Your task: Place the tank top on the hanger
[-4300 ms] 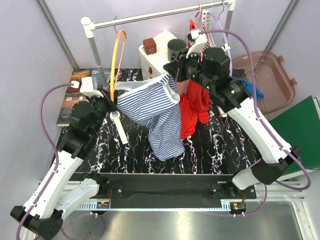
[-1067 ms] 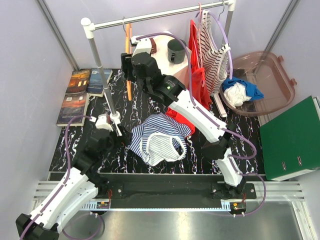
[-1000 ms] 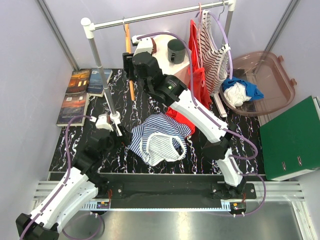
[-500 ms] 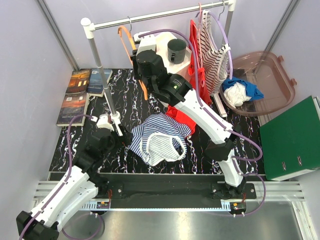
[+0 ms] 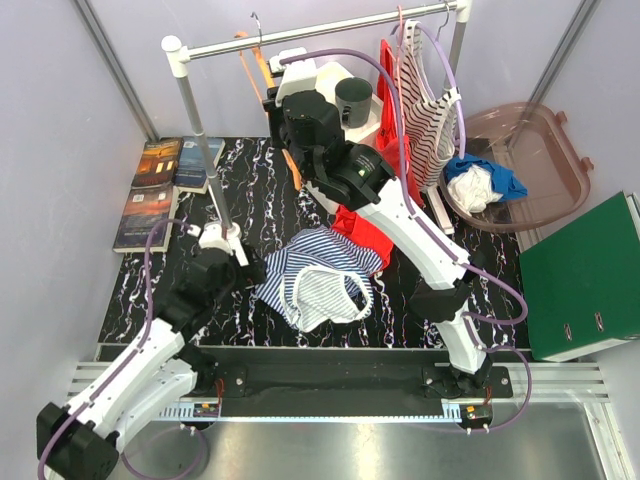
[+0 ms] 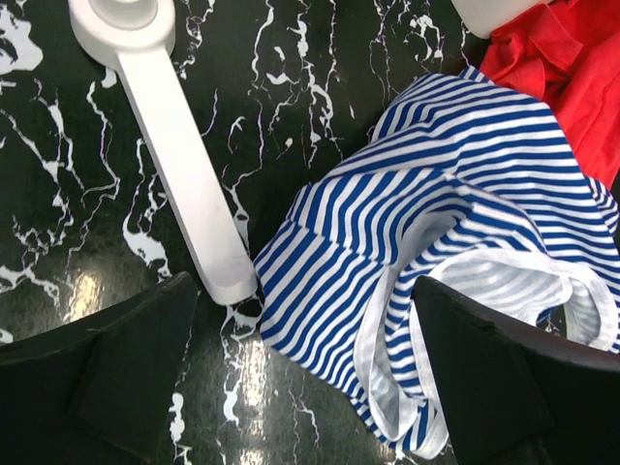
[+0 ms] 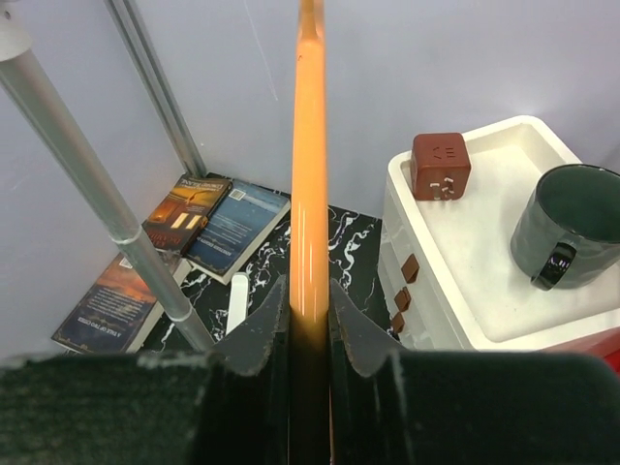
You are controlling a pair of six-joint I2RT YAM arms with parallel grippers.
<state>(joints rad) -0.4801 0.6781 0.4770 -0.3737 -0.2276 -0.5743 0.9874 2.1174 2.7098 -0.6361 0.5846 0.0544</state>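
Note:
The striped navy-and-white tank top (image 5: pixel 315 280) lies crumpled on the black marble table; the left wrist view shows it (image 6: pixel 455 194) too. My left gripper (image 5: pixel 243 272) hovers low at its left edge, open wide (image 6: pixel 310 387), with the cloth's white-trimmed hem between the fingers and nothing gripped. The orange hanger (image 5: pixel 265 75) hangs tilted just under the rail, its hook up by the bar. My right gripper (image 5: pixel 285 112) is shut on the hanger's orange bar (image 7: pixel 310 145), which runs straight up between the fingertips (image 7: pixel 309 310).
A clothes rail (image 5: pixel 320 30) on a post (image 5: pixel 200 130) with a white foot (image 6: pixel 184 174) spans the back. A red-striped top (image 5: pixel 430 90) and a red garment (image 5: pixel 365 225) hang at the right. White drawers with mug (image 7: pixel 572 228), books (image 5: pixel 160 190), pink tub (image 5: pixel 520 160), green binder (image 5: pixel 590 270).
My right gripper has shut on the orange hanger, which now hangs tilted a little further right along the rail. The tank top, earlier held up by both arms, now lies on the table. The left gripper edged closer.

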